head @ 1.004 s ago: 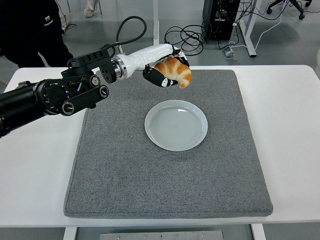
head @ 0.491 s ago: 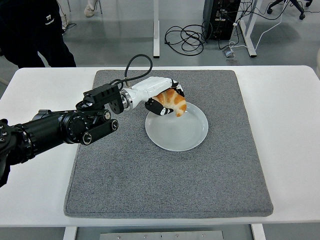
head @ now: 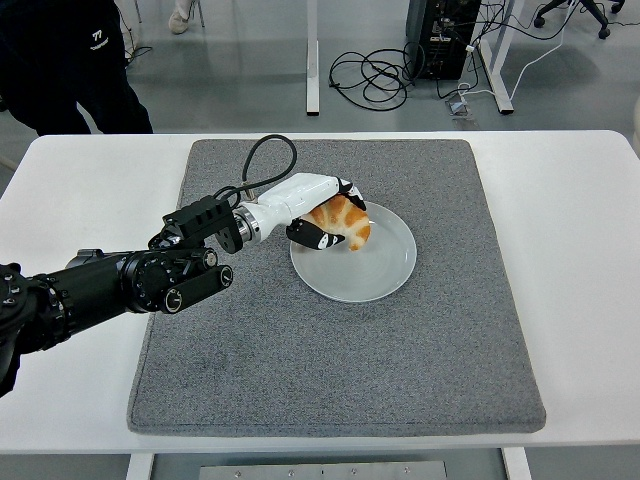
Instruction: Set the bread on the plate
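Observation:
A golden croissant (head: 344, 220) is held in my left hand (head: 330, 222), whose fingers are curled around it. The hand and bread sit low over the left part of the pale round plate (head: 385, 262), the bread at or just above the plate's surface. The plate lies in the middle of a grey mat (head: 330, 330) on the white table. My left arm (head: 130, 280) reaches in from the left edge. My right arm is not in view.
A person in dark clothes (head: 70, 60) stands at the far left behind the table. Cables (head: 370, 75) and desk legs lie on the floor beyond the table's far edge.
My left hand has carried the croissant from above the mat's far edge down and toward me, onto the plate's left part. It still grips the bread.

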Available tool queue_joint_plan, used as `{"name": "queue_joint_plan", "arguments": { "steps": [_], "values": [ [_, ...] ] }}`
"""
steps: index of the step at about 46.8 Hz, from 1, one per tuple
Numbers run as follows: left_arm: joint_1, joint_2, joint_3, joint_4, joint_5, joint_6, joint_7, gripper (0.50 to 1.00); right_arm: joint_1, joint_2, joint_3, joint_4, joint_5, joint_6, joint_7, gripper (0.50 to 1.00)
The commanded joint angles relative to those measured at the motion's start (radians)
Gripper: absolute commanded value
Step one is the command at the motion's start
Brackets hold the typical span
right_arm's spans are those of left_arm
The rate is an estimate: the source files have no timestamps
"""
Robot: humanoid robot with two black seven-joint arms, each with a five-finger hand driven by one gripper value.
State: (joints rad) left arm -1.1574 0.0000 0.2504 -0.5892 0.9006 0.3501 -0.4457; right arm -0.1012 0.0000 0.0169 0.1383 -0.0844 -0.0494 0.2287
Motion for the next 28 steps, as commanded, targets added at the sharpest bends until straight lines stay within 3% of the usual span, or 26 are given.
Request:
{"name": "queue_joint_plan", "arguments": {
  "steps": [1, 18, 28],
  "values": [
    [0.010, 0.000, 0.000, 0.002, 0.000, 0.000, -0.001, 0.500, 0.000, 0.000, -0.002, 0.001, 0.000, 0.000, 0.000, 1.000],
    [0.035, 0.000, -0.011, -0.001, -0.003, 0.003, -0.001, 0.500, -0.002, 0.000, -0.002, 0.001, 0.000, 0.000, 0.000, 1.000],
    [0.044, 0.000, -0.011, -0.001, -0.052, 0.036, -0.001, 0.500, -0.002, 0.000, -0.002, 0.001, 0.000, 0.000, 0.000, 1.000]
  ]
}}
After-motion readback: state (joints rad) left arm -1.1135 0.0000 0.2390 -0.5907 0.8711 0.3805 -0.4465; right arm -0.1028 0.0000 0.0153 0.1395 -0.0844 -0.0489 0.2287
